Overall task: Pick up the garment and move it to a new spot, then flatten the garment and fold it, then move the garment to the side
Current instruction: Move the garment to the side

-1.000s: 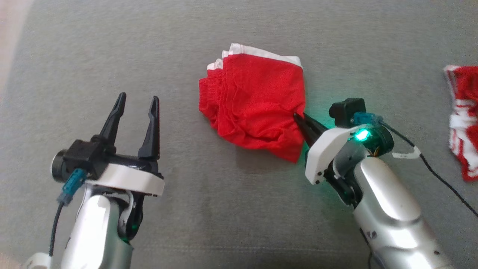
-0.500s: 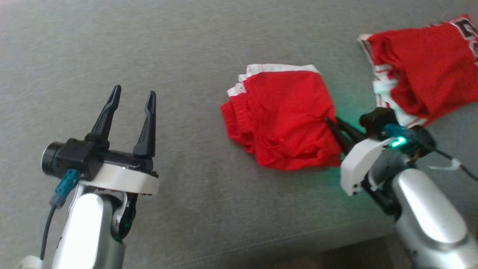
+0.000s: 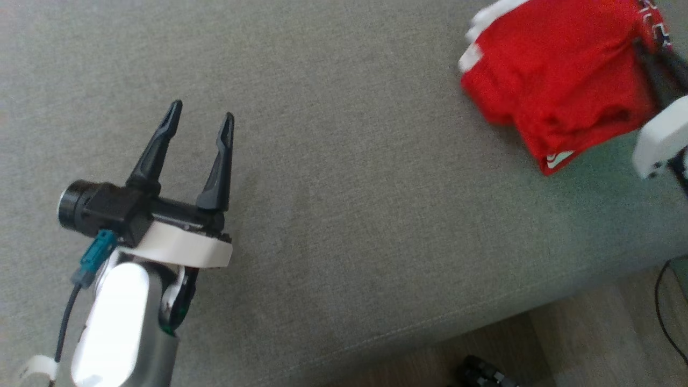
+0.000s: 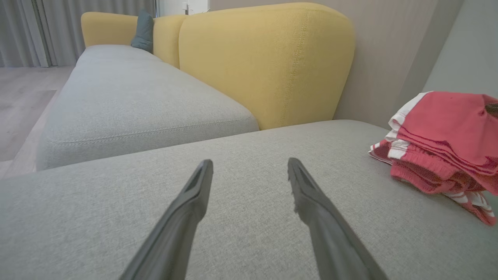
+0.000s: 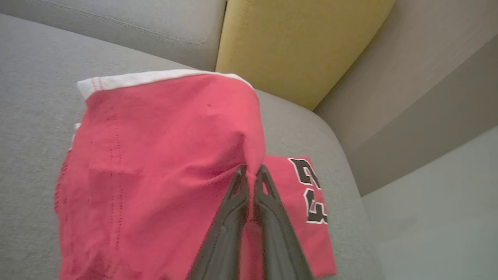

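The garment (image 3: pixel 553 91), folded red shorts with a white hem, hangs bunched at the upper right of the head view, just above the grey cushion. My right gripper (image 5: pixel 252 171) is shut on a pinch of its red cloth (image 5: pixel 167 155); its white wrist housing (image 3: pixel 658 141) shows at the right edge. In the left wrist view the garment (image 4: pixel 447 128) sits at the far right. My left gripper (image 3: pixel 200 115) stands open and holds nothing, well to the garment's left, with its fingers (image 4: pixel 194 194) low over bare cushion.
A second red garment with black numerals (image 5: pixel 309 186) lies under the held one, near the cushion's corner. The grey cushion (image 3: pixel 349 188) ends at a front edge with wood floor (image 3: pixel 591 344) below. A yellow backrest (image 4: pixel 268 62) rises behind.
The head camera has swung, so the whole picture has shifted. My right gripper has carried the garment rightward, over the other red garment. The left gripper has stayed open.
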